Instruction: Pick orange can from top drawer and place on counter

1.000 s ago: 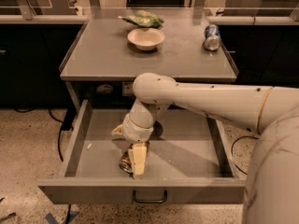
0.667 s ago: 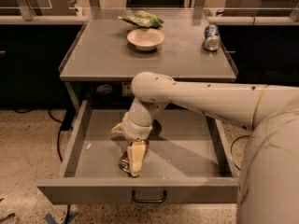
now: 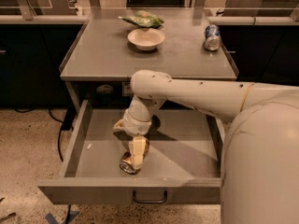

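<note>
The orange can (image 3: 127, 165) lies on its side on the floor of the open top drawer (image 3: 187, 153), near the front panel, with its silver end facing front-left. My gripper (image 3: 136, 154) reaches down into the drawer and sits right over the can, covering its middle. The can rests on the drawer floor. The counter (image 3: 103, 55) is the grey tabletop directly above the drawer.
On the counter stand a pale bowl (image 3: 146, 38), a green bag (image 3: 142, 19) behind it and a blue and silver can (image 3: 212, 37) at the right. The drawer's dark bar handle (image 3: 150, 199) faces front. My arm (image 3: 201, 97) crosses over the drawer from the right.
My gripper has shifted slightly back over the can, away from the drawer's front panel. The can has stayed in the same spot in the drawer.
</note>
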{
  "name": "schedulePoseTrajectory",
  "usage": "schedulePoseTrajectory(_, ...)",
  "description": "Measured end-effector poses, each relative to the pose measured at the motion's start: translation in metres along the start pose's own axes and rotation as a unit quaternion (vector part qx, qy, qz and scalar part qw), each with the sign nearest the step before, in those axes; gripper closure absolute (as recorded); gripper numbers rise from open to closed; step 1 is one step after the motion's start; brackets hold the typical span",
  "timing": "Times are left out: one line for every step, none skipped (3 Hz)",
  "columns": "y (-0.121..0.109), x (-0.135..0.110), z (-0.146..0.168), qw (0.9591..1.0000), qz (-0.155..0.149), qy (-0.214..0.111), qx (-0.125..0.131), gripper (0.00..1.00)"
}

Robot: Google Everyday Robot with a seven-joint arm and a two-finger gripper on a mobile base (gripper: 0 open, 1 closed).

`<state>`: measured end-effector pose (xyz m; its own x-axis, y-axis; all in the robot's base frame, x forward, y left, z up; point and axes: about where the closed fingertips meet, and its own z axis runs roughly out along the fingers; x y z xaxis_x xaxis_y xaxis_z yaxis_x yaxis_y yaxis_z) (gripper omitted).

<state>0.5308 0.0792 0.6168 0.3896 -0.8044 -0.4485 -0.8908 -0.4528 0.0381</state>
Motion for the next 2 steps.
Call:
schedulePoseTrajectory(0.0000, 0.0000, 0.0000, 1.0000, 0.000, 0.000, 0.000, 0.22)
schedulePoseTrajectory(0.0000, 0.0000, 0.0000, 1.0000, 0.000, 0.000, 0.000, 0.46)
